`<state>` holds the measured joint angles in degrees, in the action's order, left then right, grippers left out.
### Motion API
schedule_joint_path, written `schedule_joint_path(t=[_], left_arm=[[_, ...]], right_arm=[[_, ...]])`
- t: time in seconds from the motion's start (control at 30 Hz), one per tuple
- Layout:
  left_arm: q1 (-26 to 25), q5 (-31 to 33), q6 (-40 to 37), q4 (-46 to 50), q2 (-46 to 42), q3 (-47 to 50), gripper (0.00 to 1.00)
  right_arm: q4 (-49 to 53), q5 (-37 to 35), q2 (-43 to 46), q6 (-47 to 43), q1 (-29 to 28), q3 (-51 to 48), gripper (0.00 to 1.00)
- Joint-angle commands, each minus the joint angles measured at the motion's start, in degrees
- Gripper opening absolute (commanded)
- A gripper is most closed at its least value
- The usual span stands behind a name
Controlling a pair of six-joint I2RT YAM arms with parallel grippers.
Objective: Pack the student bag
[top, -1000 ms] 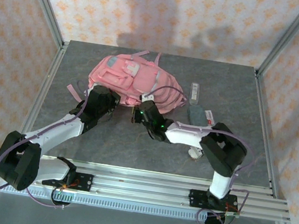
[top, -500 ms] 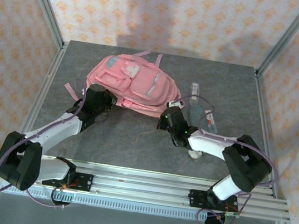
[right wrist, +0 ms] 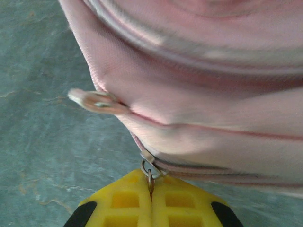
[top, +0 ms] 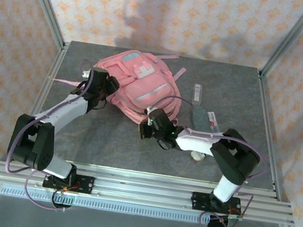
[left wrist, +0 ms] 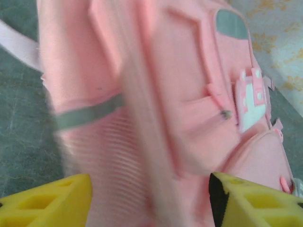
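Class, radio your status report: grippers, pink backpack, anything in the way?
Left gripper open at large pink fabric backpack. Right gripper shut on its metal zip pull. Grey fabric pouch right of bag, not obstructing.

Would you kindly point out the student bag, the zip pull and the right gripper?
student bag (top: pixel 135 87): top view, on its pink front panel.
zip pull (right wrist: pixel 148 169): right wrist view, on its metal ring.
right gripper (right wrist: pixel 151 188): right wrist view, between its yellow fingertips.
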<state>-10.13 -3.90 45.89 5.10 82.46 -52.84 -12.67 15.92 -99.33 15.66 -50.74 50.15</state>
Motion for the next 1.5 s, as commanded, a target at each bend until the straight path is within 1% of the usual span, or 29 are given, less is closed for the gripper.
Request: schedule_joint_path(t=[0.0, 0.07, 0.17, 0.27, 0.3, 0.4, 0.43, 0.53, 0.63, 0.7, 0.73, 0.8, 0.83, 0.87, 0.9, 0.97, 1.03, 1.1, 1.17, 1.2, 1.47], left_arm=[[-1.09, -3.3, -0.89, -1.99, -4.26, 3.34, 0.69], [-3.01, -4.56, 1.22, -3.94, -7.72, 8.44, 0.7], [-8.13, -3.7, 5.2, -7.2, -12.49, 16.03, 0.7], [-11.94, -2.46, 9.46, -10.02, -14.37, 21.31, 0.7], [-13.03, -2.34, 10.94, -12.4, -14.51, 23.16, 0.71], [-15.09, -1.43, 13.66, -17.54, -13.6, 26.33, 0.75], [-15.45, -1.29, 14.24, -18.49, -12.82, 26.68, 0.78], [-16.29, -1.93, 15.33, -23.64, -9.18, 27.28, 0.79], [-16.61, -1.18, 15.28, -26.38, -4.23, 25.92, 0.79], [-16.67, -0.41, 15.66, -28.06, -0.97, 25.38, 0.74], [-16.55, -0.61, 15.66, -28.9, 0.74, 25.04, 0.68], [-16.62, -1.83, 15.88, -29.0, 3.56, 24.02, 0.54], [-16.58, -2.84, 15.82, -29.16, 4.86, 23.56, 0.45], [-16.66, -3.52, 15.81, -29.26, 5.78, 23.4, 0.38], [-16.6, -4.32, 15.97, -29.57, 6.55, 23.37, 0.27], [-16.66, -5.41, 16.08, -30.04, 7.68, 23.48, 0.12], [-16.66, -6.55, 16.47, -30.98, 8.35, 23.89, 0.0], [-16.61, -7.58, 16.78, -32.16, 8.84, 24.19, 0.0], [-16.7, -7.7, 17.0, -32.24, 9.1, 24.3, 0.0], [-16.74, -7.85, 17.17, -32.56, 9.14, 24.35, 0.0], [-16.99, -8.71, 18.26, -34.58, 9.91, 24.73, 0.0]], right_arm=[[-1.57, 5.15, -2.59, 1.97, -0.67, 1.99, 0.0], [-1.51, 5.79, -3.61, 2.38, -0.7, 2.56, 0.0], [-1.01, 6.76, -4.49, 2.36, -0.74, 3.07, 0.0], [-0.64, 7.05, -4.39, 2.18, -0.61, 2.85, 0.0], [-0.48, 7.01, -4.25, 2.18, -0.73, 2.76, 0.0], [-0.34, 6.99, -3.69, 2.27, -0.67, 2.29, 0.0], [-0.38, 6.97, -3.53, 2.36, -0.66, 2.07, 0.0], [-0.61, 6.69, -3.29, 2.54, -0.8, 1.54, 0.0], [-0.2, 6.49, -3.63, 2.38, -0.61, 1.66, 0.0], [1.33, 6.03, -4.65, 2.15, -0.68, 2.66, 0.0], [2.94, 5.42, -5.48, 1.97, -0.67, 3.52, 0.0], [4.84, 4.45, -6.72, 2.09, -0.63, 4.24, 0.0], [5.25, 4.01, -6.99, 2.25, -0.67, 4.22, 0.0], [5.44, 3.54, -7.2, 2.35, -0.61, 4.06, 0.0], [5.69, 3.34, -7.46, 2.46, -0.63, 3.9, 0.0], [6.86, 2.1, -8.16, 2.87, -0.67, 4.28, 0.0], [7.8, 0.87, -8.73, 3.43, -0.63, 4.77, 0.06], [7.92, -0.4, -9.04, 4.06, -0.66, 5.04, 0.18], [7.96, -1.59, -9.13, 4.59, -0.69, 5.2, 0.25], [8.09, -2.41, -9.21, 4.89, -0.74, 5.3, 0.26], [9.06, -10.03, -9.83, 6.99, -1.55, 6.16, 0.27]])
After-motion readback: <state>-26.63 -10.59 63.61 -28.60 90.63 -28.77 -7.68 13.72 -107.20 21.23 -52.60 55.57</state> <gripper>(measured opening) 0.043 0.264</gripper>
